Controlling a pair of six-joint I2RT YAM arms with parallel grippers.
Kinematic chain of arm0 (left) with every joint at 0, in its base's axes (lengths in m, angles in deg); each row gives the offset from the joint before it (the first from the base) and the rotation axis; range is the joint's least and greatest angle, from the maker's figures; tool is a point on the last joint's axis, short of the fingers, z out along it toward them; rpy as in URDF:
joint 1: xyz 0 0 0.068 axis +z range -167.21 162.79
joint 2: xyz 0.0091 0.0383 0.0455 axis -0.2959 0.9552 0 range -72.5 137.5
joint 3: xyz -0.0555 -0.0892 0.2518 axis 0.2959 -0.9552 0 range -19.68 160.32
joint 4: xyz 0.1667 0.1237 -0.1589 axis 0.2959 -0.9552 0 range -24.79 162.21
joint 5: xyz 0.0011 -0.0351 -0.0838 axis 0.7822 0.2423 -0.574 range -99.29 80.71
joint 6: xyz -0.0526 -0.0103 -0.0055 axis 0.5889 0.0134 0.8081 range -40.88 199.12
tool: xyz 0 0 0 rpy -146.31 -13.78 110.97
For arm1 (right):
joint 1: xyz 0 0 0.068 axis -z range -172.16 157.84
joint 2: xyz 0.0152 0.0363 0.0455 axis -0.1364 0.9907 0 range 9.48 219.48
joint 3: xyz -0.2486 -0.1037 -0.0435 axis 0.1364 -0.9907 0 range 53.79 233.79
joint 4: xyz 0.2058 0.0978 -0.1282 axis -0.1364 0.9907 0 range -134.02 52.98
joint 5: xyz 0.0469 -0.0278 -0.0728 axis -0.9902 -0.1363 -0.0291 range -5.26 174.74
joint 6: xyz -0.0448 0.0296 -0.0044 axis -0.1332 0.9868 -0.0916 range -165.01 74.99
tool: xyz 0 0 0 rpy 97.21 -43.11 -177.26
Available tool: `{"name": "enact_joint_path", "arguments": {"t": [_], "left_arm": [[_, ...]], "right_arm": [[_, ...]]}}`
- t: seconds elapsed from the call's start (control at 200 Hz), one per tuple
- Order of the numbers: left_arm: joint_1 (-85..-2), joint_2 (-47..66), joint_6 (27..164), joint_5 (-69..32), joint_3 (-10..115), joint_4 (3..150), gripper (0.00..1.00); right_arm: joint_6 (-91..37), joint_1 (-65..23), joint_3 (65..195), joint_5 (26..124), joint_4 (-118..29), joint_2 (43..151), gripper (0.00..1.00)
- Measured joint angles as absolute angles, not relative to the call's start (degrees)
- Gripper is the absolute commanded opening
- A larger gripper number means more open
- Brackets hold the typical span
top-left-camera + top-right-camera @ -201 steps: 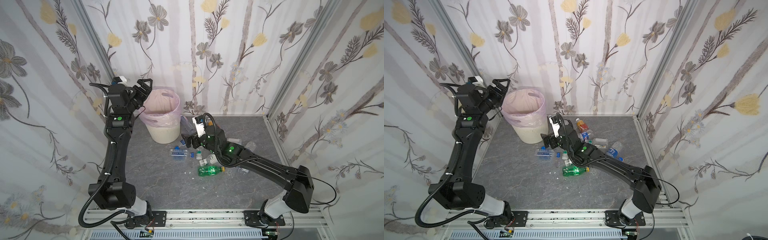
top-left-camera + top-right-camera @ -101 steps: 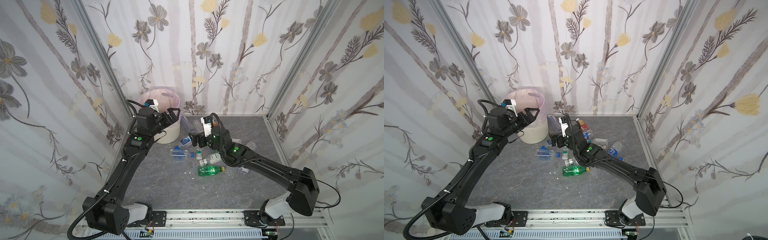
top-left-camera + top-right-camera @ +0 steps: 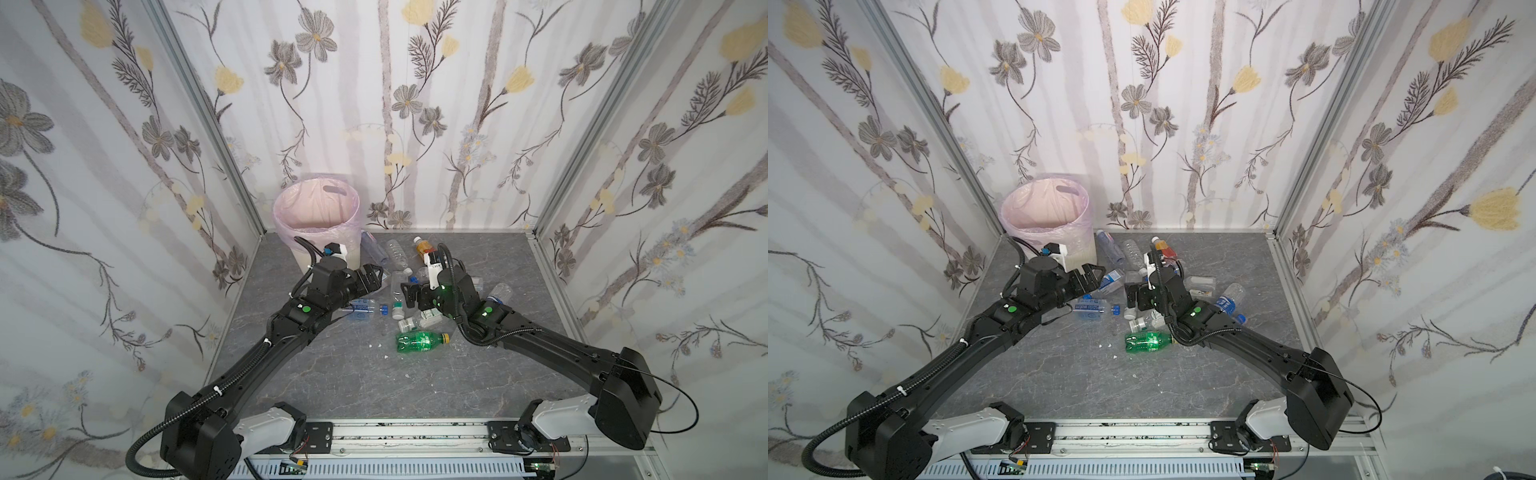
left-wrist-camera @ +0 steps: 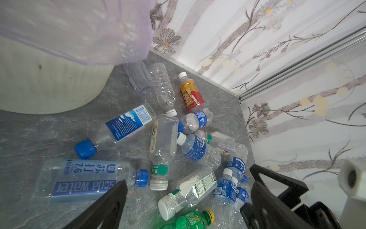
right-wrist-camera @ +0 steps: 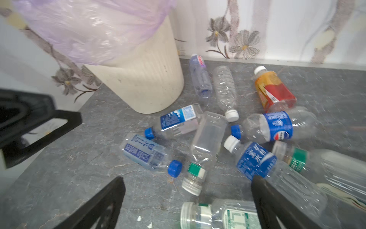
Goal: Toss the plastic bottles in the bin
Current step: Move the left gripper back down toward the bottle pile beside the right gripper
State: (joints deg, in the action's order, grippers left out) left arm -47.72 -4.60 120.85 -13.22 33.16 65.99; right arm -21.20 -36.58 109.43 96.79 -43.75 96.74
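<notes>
In the back-left corner of the tabletop (image 3: 374, 395): the bin (image 3: 305, 257), upright, pink-lined. Just in front of it and along the back edge toward the middle, the plastic bottles (image 4: 126, 124), all lying loose in a heap. Low over the heap, left gripper (image 3: 374, 277) and right gripper (image 3: 409, 296), both spread wide, holding nothing. Between them, a clear bottle with a green neck band (image 4: 163, 142), long axis back to front, cap toward the front edge. About equally near to either arm, probably the next pick. Crowded by the soda-water bottle (image 4: 79, 178) on the left-arm side and a blue-labelled bottle (image 5: 255, 160) touching it on the other: some risk of catching a neighbour. Green bottle (image 3: 419, 341) apart, nearer the front edge.
</notes>
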Motion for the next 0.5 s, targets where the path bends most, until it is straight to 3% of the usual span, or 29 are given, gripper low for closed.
{"name": "enact_joint_path", "arguments": {"t": [0.5], "left_arm": [[-59.2,-10.0,143.1,6.7,12.5,80.9,1.00]], "right_arm": [[-15.9,-29.9,106.5,95.0,-41.0,96.4,1.00]]}}
